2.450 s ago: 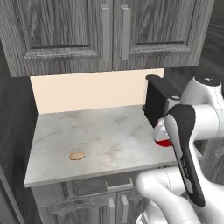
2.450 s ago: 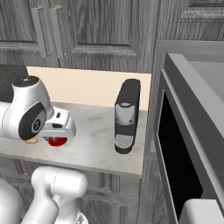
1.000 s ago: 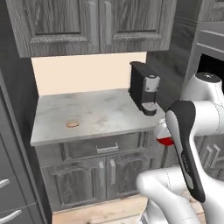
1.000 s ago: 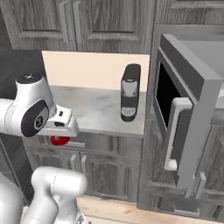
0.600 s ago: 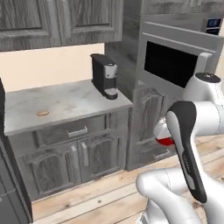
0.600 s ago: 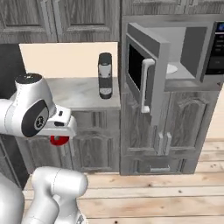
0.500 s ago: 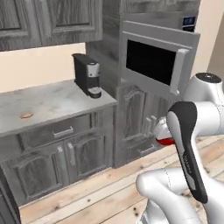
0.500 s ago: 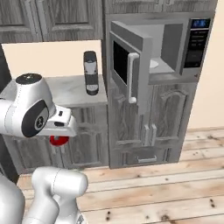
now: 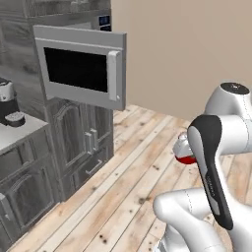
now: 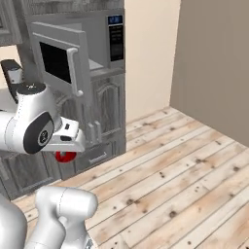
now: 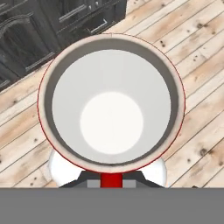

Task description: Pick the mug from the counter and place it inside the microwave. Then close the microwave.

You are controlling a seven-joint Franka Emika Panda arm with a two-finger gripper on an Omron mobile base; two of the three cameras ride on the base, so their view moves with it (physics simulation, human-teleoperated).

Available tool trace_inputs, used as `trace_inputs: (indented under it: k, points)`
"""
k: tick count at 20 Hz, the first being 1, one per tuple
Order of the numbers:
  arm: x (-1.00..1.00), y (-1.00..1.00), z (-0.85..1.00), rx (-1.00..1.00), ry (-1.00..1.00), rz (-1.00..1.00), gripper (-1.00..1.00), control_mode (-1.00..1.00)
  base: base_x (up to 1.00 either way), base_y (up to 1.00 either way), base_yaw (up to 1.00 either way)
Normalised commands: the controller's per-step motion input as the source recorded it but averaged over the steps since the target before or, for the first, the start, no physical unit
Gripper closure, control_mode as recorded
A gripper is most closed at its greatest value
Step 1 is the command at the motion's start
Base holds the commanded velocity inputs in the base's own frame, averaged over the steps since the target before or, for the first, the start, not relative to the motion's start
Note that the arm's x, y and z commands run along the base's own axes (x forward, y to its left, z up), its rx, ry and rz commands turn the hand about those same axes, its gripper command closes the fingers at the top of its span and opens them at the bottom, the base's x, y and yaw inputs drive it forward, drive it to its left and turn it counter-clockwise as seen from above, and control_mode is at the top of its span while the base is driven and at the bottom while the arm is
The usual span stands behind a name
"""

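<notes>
One red mug sits clamped in the gripper, jaws closed on its handle, mouth up, white inside bare, carried above the wood-plank floor; far left of the gripper, a black coffee machine stands on the counter; nearer, up and left, the microwave hangs open, door swung out, pale handle forward; beige wall lies to the right.

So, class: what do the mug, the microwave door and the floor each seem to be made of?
Mug: likely glazed ceramic, smooth white inside, thin red rim.
Microwave door: brushed grey metal look with a dark glassy window.
Floor: pale wood planks with visible grain and knots.
</notes>
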Motion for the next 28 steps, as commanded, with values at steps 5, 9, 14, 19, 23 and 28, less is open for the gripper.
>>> trace_inputs:
  k: [5, 9, 14, 19, 23, 28]
  points:
    - [0.0, 0.0, 0.0, 0.0, 0.0, 0.0, 1.0, 1.0, 0.22, -0.96, -0.09]
    - [0.0, 0.0, 0.0, 0.0, 0.0, 0.0, 1.0, 1.0, 0.77, -0.99, 0.09]
    - [0.0, 0.0, 0.0, 0.0, 0.0, 0.0, 1.0, 1.0, 1.0, -0.79, 0.29]
    - [0.0, 0.0, 0.0, 0.0, 0.0, 0.0, 1.0, 1.0, 1.0, -0.49, 0.44]
    - [0.0, 0.0, 0.0, 0.0, 0.0, 0.0, 1.0, 1.0, 1.0, -0.29, 0.57]
    - [0.0, 0.0, 0.0, 0.0, 0.0, 0.0, 1.0, 1.0, 1.0, -0.06, 0.68]
